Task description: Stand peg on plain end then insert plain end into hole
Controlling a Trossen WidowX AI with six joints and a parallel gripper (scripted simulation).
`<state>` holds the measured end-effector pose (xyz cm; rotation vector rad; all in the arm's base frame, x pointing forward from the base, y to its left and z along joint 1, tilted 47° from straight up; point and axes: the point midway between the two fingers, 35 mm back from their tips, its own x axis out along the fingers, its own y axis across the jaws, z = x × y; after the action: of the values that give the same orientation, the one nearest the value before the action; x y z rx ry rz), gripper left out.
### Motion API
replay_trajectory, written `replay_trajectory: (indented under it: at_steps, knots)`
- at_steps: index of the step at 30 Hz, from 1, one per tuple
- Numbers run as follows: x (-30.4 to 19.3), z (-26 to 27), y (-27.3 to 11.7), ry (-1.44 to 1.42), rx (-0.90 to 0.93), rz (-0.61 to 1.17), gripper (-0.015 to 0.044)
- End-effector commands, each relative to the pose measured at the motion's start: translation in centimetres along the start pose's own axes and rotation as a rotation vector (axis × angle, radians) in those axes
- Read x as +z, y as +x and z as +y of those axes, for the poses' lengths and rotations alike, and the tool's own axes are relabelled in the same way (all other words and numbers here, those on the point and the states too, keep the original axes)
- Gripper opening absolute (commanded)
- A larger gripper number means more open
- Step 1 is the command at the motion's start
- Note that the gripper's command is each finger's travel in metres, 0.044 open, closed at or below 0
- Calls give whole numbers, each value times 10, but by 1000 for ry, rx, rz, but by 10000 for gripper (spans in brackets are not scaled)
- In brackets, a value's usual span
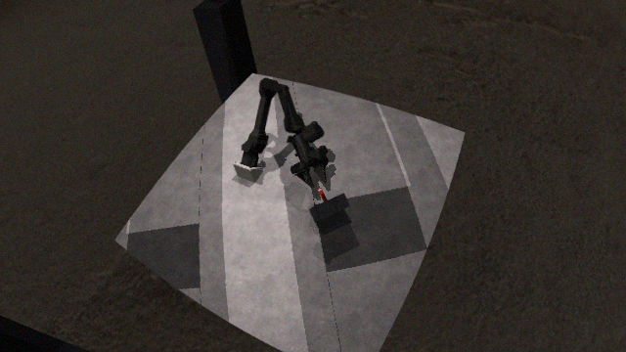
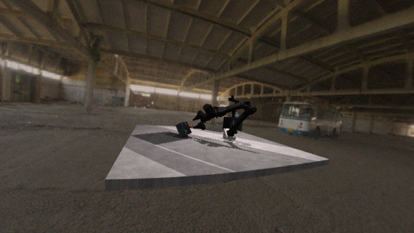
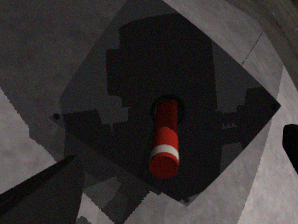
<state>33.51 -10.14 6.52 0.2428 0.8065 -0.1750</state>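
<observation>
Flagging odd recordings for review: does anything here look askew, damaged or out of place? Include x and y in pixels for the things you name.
Nothing stands out. The red peg [image 1: 322,195] [image 2: 189,127] [image 3: 165,137] sits in the sloped panel's hole, banded end outward, and the open gripper [image 1: 318,185] [image 2: 196,123] holds nothing.

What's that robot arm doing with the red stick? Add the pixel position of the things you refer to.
It looks like the arm has put the red peg [image 1: 322,195] [image 2: 189,127] [image 3: 166,137] into the hole in the dark sloped panel [image 1: 331,213] [image 2: 183,129] [image 3: 200,55]. The peg's white-banded end sticks out. The gripper [image 1: 316,183] [image 2: 198,122] is open near the peg and isn't holding it.
</observation>
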Motion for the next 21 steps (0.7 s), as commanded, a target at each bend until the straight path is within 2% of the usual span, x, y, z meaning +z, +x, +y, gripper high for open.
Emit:
replay_trajectory:
  at_steps: [1,21]
  knots:
    - [2,1,-7,-5,4,-6,440]
    - [1,-1,-28,-3,3,-3,440]
